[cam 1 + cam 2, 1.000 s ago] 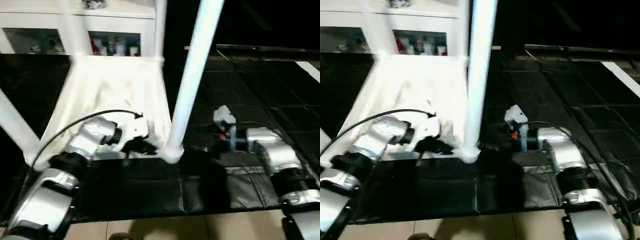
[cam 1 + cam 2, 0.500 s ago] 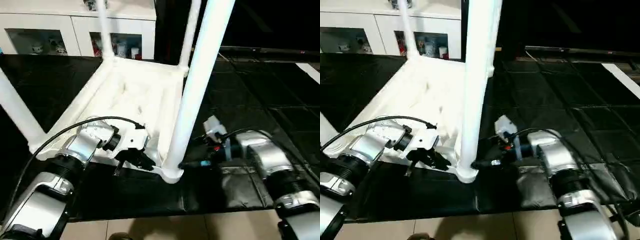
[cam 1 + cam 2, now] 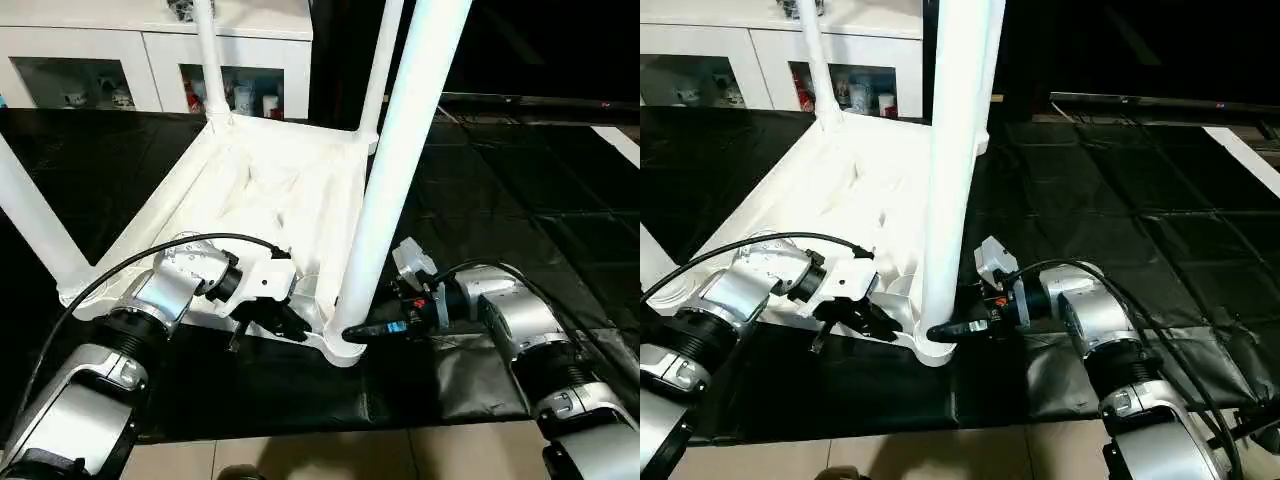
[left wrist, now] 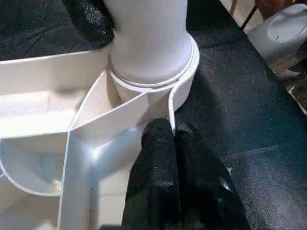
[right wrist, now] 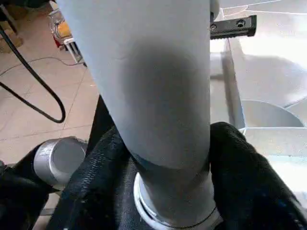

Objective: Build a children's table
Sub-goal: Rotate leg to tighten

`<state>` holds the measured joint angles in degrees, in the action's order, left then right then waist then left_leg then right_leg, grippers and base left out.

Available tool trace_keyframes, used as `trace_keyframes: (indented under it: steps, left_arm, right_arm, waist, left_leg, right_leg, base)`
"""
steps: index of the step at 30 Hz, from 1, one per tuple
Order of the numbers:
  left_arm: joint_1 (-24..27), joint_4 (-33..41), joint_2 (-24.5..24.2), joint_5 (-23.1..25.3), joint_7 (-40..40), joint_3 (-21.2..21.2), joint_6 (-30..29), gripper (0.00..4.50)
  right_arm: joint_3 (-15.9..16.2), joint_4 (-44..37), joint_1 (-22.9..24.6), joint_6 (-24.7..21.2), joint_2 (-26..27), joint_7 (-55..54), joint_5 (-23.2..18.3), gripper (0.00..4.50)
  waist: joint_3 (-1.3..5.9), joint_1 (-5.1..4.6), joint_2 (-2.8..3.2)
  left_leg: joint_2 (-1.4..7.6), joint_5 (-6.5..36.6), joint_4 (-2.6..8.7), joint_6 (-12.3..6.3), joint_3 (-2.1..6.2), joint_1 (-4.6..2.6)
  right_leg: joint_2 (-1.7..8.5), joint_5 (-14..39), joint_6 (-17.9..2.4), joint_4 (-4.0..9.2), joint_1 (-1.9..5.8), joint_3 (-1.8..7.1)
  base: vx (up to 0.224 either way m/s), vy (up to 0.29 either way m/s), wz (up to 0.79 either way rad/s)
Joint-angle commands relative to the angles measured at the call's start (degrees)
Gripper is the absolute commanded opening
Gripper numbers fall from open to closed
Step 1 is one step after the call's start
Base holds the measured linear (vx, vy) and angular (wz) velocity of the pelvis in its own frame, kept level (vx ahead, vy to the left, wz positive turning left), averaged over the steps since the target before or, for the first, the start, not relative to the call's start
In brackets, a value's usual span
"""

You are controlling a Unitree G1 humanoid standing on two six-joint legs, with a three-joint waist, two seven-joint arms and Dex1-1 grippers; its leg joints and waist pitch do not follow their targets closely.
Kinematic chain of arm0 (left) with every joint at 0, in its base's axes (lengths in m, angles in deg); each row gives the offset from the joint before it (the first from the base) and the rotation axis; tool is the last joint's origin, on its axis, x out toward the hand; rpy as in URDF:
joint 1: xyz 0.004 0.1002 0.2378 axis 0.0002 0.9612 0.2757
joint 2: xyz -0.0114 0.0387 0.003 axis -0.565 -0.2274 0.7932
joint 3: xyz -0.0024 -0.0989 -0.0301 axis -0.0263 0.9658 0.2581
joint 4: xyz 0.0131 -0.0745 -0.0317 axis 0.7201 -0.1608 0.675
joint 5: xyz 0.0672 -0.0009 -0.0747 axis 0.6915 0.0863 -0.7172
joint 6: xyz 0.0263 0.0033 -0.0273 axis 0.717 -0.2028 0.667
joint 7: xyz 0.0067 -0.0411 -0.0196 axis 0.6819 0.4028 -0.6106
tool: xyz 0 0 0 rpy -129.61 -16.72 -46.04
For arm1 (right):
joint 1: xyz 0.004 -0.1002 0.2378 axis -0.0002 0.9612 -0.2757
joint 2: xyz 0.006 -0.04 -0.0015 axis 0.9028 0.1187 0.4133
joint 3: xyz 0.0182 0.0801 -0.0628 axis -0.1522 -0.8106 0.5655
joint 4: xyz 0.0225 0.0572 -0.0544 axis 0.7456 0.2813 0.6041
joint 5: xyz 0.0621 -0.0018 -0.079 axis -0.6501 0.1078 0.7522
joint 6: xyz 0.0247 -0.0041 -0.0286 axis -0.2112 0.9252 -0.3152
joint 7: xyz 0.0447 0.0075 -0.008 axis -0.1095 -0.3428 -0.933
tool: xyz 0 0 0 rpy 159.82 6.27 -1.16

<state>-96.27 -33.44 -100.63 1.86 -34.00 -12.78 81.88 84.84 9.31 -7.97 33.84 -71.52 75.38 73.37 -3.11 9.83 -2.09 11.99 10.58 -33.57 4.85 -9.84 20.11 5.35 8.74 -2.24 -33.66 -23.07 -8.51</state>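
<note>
Item: children's table, all-white plastic, lying upside down on the black-covered table top, ribbed underside up, four tapered legs standing upright. Nearest leg rises in the near corner lobe, long axis vertical; the right hand is closest, its black fingers straddling the leg's base, apparently clamped on it. Left hand, fingers together, rests at the rim beside that same lobe.

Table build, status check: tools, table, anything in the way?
Left tool shut on table rim. Right tool astride near leg at its base. Table upside down; nothing in the way.
</note>
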Motion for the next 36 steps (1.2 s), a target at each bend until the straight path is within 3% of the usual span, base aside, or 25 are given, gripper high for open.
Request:
trace_keyframes:
  steps: [1, 5, 9, 11, 13, 14, 15, 16, 17, 18, 19, 20, 21, 22, 23, 24, 25, 26, 27, 28, 29, 30, 31, 33, 36]
  left_arm:
    - [0.6, 1.2, 0.9, 0.9, -1.1, -2.3, 0.8, 0.00]
    - [0.5, 0.6, 1.3, 1.1, 0.4, -1.9, 0.0, 0.00]
    - [-1.1, -1.9, 4.9, 1.0, 9.3, 1.0, -6.9, 0.00]
    - [-2.3, -3.3, 7.1, 0.9, 14.3, 2.4, -9.7, 0.00]
    - [-3.5, -4.7, 9.5, 0.8, 19.3, 3.7, -12.2, 0.00]
    - [-4.1, -5.3, 10.6, 0.6, 21.5, 4.2, -13.2, 0.00]
    - [-4.8, -6.0, 11.9, 0.6, 24.0, 4.8, -14.7, 0.00]
    - [-4.8, -6.0, 11.9, 0.6, 24.0, 4.8, -14.7, 0.00]
    - [-5.6, -6.7, 13.6, 0.7, 27.0, 5.5, -16.3, 0.00]
    - [-6.1, -7.3, 14.6, 0.7, 29.0, 6.0, -17.5, 0.00]
    - [-7.5, -8.7, 17.3, 0.7, 34.7, 7.6, -20.1, 0.00]
    - [-8.1, -9.3, 18.3, 0.7, 37.2, 8.2, -20.9, 0.00]
    - [-8.5, -9.8, 19.0, 0.8, 39.0, 8.7, -21.5, 0.00]
    - [-9.1, -10.5, 19.9, 0.9, 41.5, 9.5, -22.0, 0.00]
    - [-9.2, -10.6, 20.0, 0.9, 41.7, 9.6, -22.1, 0.00]
    - [-9.8, -11.3, 21.0, 0.8, 44.0, 10.3, -22.5, 0.00]
    - [-10.0, -11.4, 21.3, 0.7, 44.6, 10.4, -22.7, 0.00]
    - [-10.1, -11.4, 21.5, 0.7, 44.9, 10.4, -22.8, 0.00]
    - [-10.0, -11.3, 21.6, 0.8, 44.9, 10.4, -22.9, 0.00]
    - [-9.9, -11.0, 21.6, 0.9, 44.7, 10.4, -22.9, 0.00]
    - [-9.7, -10.8, 21.5, 1.2, 44.6, 10.2, -22.8, 0.00]
    - [-9.5, -10.6, 21.3, 1.5, 44.3, 10.0, -22.6, 0.00]
    - [-9.4, -10.6, 21.2, 1.8, 44.4, 9.9, -22.5, 0.00]
    - [-8.8, -10.1, 20.4, 1.9, 43.3, 9.6, -21.9, 0.00]
    - [-8.2, -9.6, 19.2, 2.1, 41.5, 9.4, -21.1, 0.00]
  right_arm:
    - [0.7, 0.4, -0.8, 0.2, 0.2, 0.3, -0.4, 2.22]
    - [0.5, -0.4, -0.4, -0.5, 0.7, 0.3, -0.8, 2.06]
    - [-1.1, -3.0, 1.2, -3.6, 2.4, -6.9, -0.8, 2.04]
    - [-2.2, -2.5, 1.4, -4.0, 4.5, -14.7, 0.9, 2.04]
    - [-3.1, -1.3, 1.3, -4.3, 6.6, -22.1, 2.7, 2.01]
    - [-3.4, -0.7, 1.1, -4.6, 7.5, -25.3, 3.4, 2.01]
    - [-4.2, 0.4, 0.7, -4.8, 9.0, -29.7, 4.2, 2.01]
    - [-4.2, 0.4, 0.7, -4.8, 9.0, -29.7, 4.2, 1.99]
    - [-5.2, 1.9, -0.3, -5.8, 10.7, -35.5, 4.8, 1.97]
    - [-5.8, 3.2, -1.1, -6.4, 11.8, -38.9, 5.1, 1.97]
    - [-7.2, 6.4, -3.6, -6.8, 14.5, -46.3, 5.6, 1.95]
    - [-7.7, 7.7, -4.6, -6.8, 15.5, -48.8, 5.7, 1.95]
    - [-8.0, 8.5, -5.3, -6.7, 16.3, -50.9, 6.1, 1.95]
    - [-8.1, 9.7, -6.3, -6.6, 17.2, -53.8, 7.1, 1.95]
    - [-8.1, 9.8, -6.3, -6.5, 17.3, -53.9, 7.2, 1.95]
    - [-7.8, 11.2, -7.6, -5.5, 18.2, -55.6, 8.3, 1.95]
    - [-7.7, 11.6, -7.9, -4.9, 18.6, -55.9, 8.5, 1.95]
    - [-7.7, 11.8, -8.1, -4.6, 18.9, -55.9, 8.5, 2.29]
    - [-8.6, 12.0, -8.4, -4.5, 19.4, -56.1, 7.8, 2.49]
    - [-9.3, 12.0, -8.5, -4.4, 19.8, -55.9, 7.1, 2.63]
    - [-9.6, 12.2, -8.6, -4.1, 20.0, -55.6, 6.8, 2.65]
    - [-9.6, 12.2, -8.5, -3.8, 20.0, -55.1, 6.7, 2.68]
    - [-9.5, 12.5, -8.5, -3.5, 20.0, -54.9, 6.9, 2.80]
    - [-9.0, 11.5, -7.5, -3.0, 19.3, -53.2, 6.9, 3.06]
    - [-8.3, 10.4, -6.2, -1.5, 18.1, -50.5, 6.9, 3.27]
  waist:
    - [4.27, -0.47, 0.56]
    - [4.24, -0.44, 0.48]
    - [3.91, -0.38, 0.56]
    - [3.64, -0.49, 0.73]
    - [3.39, -1.45, 0.52]
    - [3.39, -1.61, 0.84]
    - [3.38, -1.98, 0.74]
    - [3.39, -2.96, 0.71]
    - [3.47, -3.31, 0.94]
    - [3.43, -4.24, 1.28]
    - [3.45, -5.07, 2.08]
    - [3.41, -5.63, 2.21]
    - [3.44, -6.14, 2.12]
    - [3.67, -6.64, 2.41]
    - [3.52, -6.83, 2.14]
    - [3.33, -6.92, 1.76]
    - [3.42, -6.76, 1.57]
    - [3.42, -6.61, 1.68]
    - [3.48, -6.50, 1.70]
    - [3.78, -6.37, 1.71]
    - [3.84, -6.32, 1.72]
    - [3.94, -6.38, 1.12]
    - [3.96, -6.14, 1.34]
    - [4.07, -5.99, 1.21]
    - [4.17, -5.52, 1.05]
  left_leg:
    - [2.42, 11.1, 3.89, -0.84, 0.28, -0.44]
    - [2.34, 11.3, 3.83, -0.78, 0.25, -0.43]
    - [2.33, 12.7, 3.86, -0.42, 0.15, -0.88]
    - [1.93, 15.8, 3.75, 0.43, 0.26, -1.41]
    - [1.53, 16.7, 3.75, 1.19, 0.67, -1.04]
    - [1.38, 17.3, 3.63, 1.54, 0.82, -1.33]
    - [1.27, 17.8, 3.47, 1.66, 0.82, -1.51]
    - [1.10, 18.9, 3.44, 1.42, 1.18, -0.96]
    - [1.28, 19.2, 3.59, 1.38, 1.39, -0.79]
    - [1.59, 20.9, 3.76, 1.39, 1.69, -0.59]
    - [1.86, 23.6, 3.64, 1.51, 2.09, -1.04]
    - [2.20, 25.2, 3.80, 1.39, 2.41, -1.12]
    - [2.45, 26.4, 4.00, 1.21, 2.75, -0.76]
    - [3.01, 28.0, 4.52, 0.38, 3.09, -0.46]
    - [2.67, 27.7, 4.48, 0.06, 2.91, -0.70]
    - [1.51, 25.9, 3.64, -0.21, 2.28, -1.31]
    - [0.72, 22.4, 3.11, -0.69, 1.94, -1.28]
    - [0.63, 20.9, 3.12, -1.09, 1.81, -1.07]
    - [0.74, 19.7, 3.29, -1.40, 1.81, -0.82]
    - [1.35, 17.1, 3.87, -1.91, 1.91, -0.29]
    - [1.54, 16.6, 3.99, -1.95, 1.92, -0.26]
    - [1.76, 15.3, 4.10, -2.25, 1.79, 0.01]
    - [1.74, 14.4, 4.09, -2.42, 1.63, -0.15]
    - [1.72, 12.2, 3.95, -2.89, 1.35, -0.07]
    - [1.42, 10.0, 3.61, -3.71, 0.93, 0.07]
  right_leg:
    - [4.45, 15.5, -9.5, 3.26, 3.35, 4.12]
    - [4.51, 17.0, -8.9, 3.39, 3.34, 4.16]
    - [4.38, 19.7, -8.3, 3.91, 2.95, 4.15]
    - [4.68, 26.9, -6.3, 4.99, 2.67, 3.88]
    - [4.71, 34.0, -2.3, 5.98, 2.84, 3.12]
    - [4.78, 35.3, -1.7, 6.35, 2.64, 2.83]
    - [4.74, 36.4, -1.0, 6.75, 2.50, 2.61]
    - [4.69, 37.8, 0.5, 7.31, 3.20, 1.54]
    - [4.67, 37.2, 0.8, 7.29, 3.47, 1.39]
    - [4.50, 36.4, 1.0, 7.51, 3.58, 0.73]
    - [4.61, 35.6, 0.7, 7.86, 3.57, 0.25]
    - [4.64, 34.4, 0.2, 7.78, 3.77, -0.15]
    - [4.53, 33.3, 0.3, 7.57, 4.31, -0.52]
    - [4.68, 29.5, 0.1, 6.81, 4.87, 0.17]
    - [4.76, 29.6, -0.2, 7.20, 4.52, 0.27]
    - [5.07, 32.0, -0.6, 8.14, 3.74, 0.08]
    - [5.31, 33.4, -0.6, 8.56, 3.78, -0.10]
    - [5.33, 33.2, -0.7, 8.62, 3.83, 0.05]
    - [5.24, 32.2, -0.9, 8.38, 3.94, 0.31]
    - [4.94, 26.8, -2.9, 7.27, 4.13, 1.13]
    - [4.89, 24.9, -3.8, 6.88, 4.10, 1.38]
    - [4.83, 21.5, -5.4, 6.23, 4.14, 1.86]
    - [4.82, 20.8, -6.5, 5.84, 4.07, 2.12]
    - [4.97, 19.6, -7.6, 5.50, 4.11, 2.51]
    - [4.92, 18.7, -8.0, 5.25, 4.00, 2.88]
  base:
    - [0.000, 0.000, 0.00]
    - [0.000, 0.000, 0.00]
    - [0.000, 0.000, 0.00]
    - [0.000, 0.000, 0.00]
    - [0.000, 0.000, 0.00]
    - [-0.052, 0.000, -0.04]
    - [0.000, 0.000, 0.00]
    - [0.000, 0.000, 0.00]
    - [0.000, 0.000, 0.00]
    - [0.000, 0.000, 0.00]
    - [0.000, 0.000, 0.00]
    - [0.000, 0.000, 0.00]
    - [0.000, 0.000, 0.00]
    - [0.000, 0.000, 0.00]
    - [0.000, 0.000, 0.00]
    - [0.000, 0.000, 0.00]
    - [0.000, 0.000, 0.00]
    - [0.000, 0.000, 0.00]
    - [0.000, 0.000, 0.00]
    - [0.000, 0.000, 0.00]
    - [0.000, 0.000, 0.00]
    - [0.000, 0.000, 0.00]
    - [0.000, 0.000, 0.00]
    - [0.000, 0.000, 0.00]
    - [0.000, 0.000, 0.00]
